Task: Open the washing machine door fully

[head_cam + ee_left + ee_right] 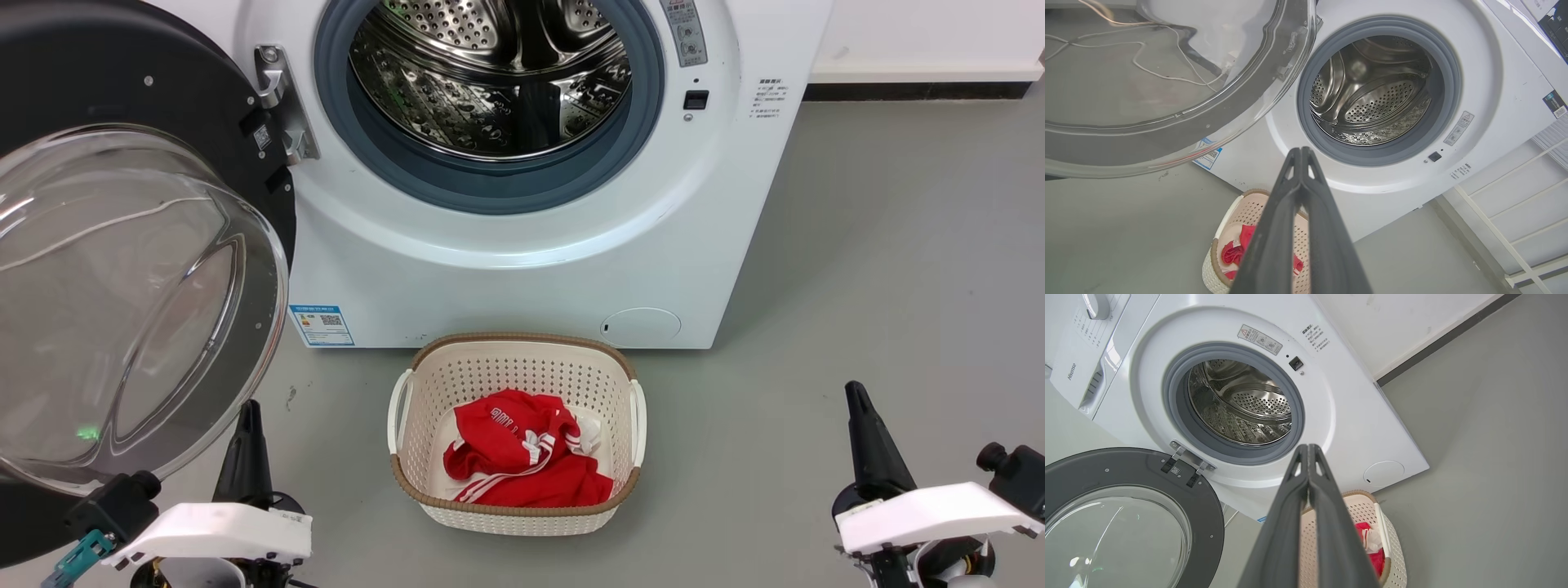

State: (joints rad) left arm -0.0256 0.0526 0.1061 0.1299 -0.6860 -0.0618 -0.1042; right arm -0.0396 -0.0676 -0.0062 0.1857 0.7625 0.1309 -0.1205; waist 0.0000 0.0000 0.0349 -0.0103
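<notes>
While the washing machine door (pixel 139 286) stood swung out to the left of the washing machine (pixel 506 278), hanging from its metal hinge (pixel 282 102) beside the grey gasket (pixel 490 188), the steel drum (pixel 490 73) lay fully exposed. The door's glass bowl bulged toward the camera in the head view, ringed by the black disc. Both pincers were low and clear of the door. The left gripper (pixel 1301 152) had its 2 fingers pressed together on nothing, its tip just below the bowl's lower edge in the head view. The right gripper (pixel 1308 447) was likewise closed and empty, well to the right over the grey floor (pixel 857 245). Between them, just in front of the machine, sat a cream basket (pixel 514 514) holding a red garment (pixel 522 465) with white stripes
</notes>
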